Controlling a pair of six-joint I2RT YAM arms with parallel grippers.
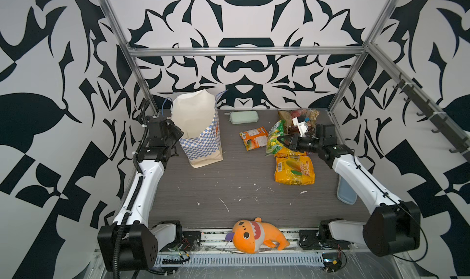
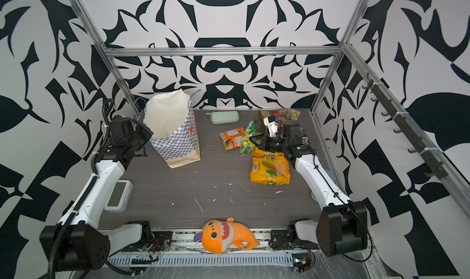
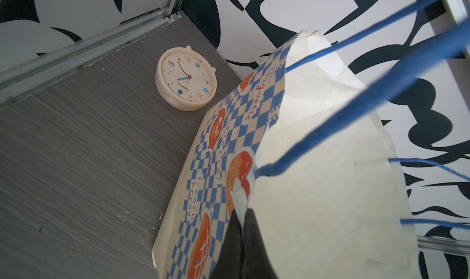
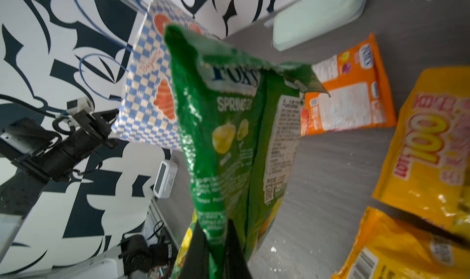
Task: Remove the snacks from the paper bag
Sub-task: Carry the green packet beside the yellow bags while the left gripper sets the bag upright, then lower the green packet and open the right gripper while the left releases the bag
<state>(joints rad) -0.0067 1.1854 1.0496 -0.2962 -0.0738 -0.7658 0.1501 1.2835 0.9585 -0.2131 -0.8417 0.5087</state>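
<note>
Now the right jaws pinch the green packet (image 1: 272,144) tight, holding it up by the snacks (image 1: 295,169) already lying far right on the counter (image 1: 229,188). The left jaws clamp the rim of the paper bag (image 1: 201,143), upright far left. Nearly done, seemingly; bag's inside bottom is hidden.
</note>
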